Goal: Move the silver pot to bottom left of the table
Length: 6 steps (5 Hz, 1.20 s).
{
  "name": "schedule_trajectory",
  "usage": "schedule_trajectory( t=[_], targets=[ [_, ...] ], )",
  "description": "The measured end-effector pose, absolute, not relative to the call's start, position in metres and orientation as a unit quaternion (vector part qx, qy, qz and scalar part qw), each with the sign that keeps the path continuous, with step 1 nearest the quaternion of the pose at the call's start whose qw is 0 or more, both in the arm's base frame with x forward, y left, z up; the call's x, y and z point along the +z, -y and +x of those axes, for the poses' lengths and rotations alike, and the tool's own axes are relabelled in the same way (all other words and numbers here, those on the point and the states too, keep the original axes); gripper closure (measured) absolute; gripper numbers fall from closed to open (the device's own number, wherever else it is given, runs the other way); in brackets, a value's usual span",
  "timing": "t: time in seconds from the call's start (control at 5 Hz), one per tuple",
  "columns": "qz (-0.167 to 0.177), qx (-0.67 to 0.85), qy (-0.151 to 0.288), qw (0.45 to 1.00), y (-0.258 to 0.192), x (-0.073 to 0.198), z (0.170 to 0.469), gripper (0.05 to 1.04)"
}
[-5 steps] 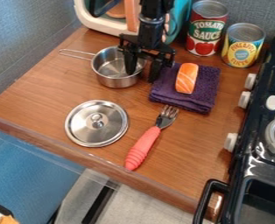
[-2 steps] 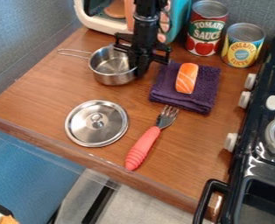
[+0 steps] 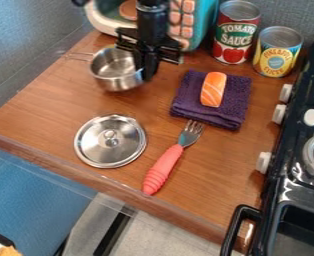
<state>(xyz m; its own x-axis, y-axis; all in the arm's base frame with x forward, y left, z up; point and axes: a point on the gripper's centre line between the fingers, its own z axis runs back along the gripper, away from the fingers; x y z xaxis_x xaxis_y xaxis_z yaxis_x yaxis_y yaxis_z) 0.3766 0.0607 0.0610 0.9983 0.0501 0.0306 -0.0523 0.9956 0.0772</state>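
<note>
The black two-finger tool (image 3: 146,76), upper centre-left of the frame, is clamped on the right-hand rim of the round silver metal pot (image 3: 119,81). The pot is in the upper left, over the brown wooden surface (image 3: 46,112), its wire handle pointing left. Lower in the frame lie a round silver metal lid (image 3: 99,152) and a red-handled metal fork (image 3: 163,170), near each other.

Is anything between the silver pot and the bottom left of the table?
Nothing visible blocks a leftward slanting path from the silver pot across the table. The lid lies nearer the front edge, to the right of that path.
</note>
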Motion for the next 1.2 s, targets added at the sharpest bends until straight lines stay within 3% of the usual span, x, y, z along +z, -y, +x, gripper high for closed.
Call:
schedule_trajectory(
  t=[0.6, 1.0, 1.2],
  targets=[
    [0.026, -0.017, -0.025, 0.999, -0.113, 0.053, 0.311, 1.001],
    [0.028, -0.042, -0.041, 0.998, -0.116, 0.040, 0.301, 0.981],
    [0.032, -0.053, -0.054, 0.997, -0.106, 0.037, 0.302, 0.807]
  ],
)
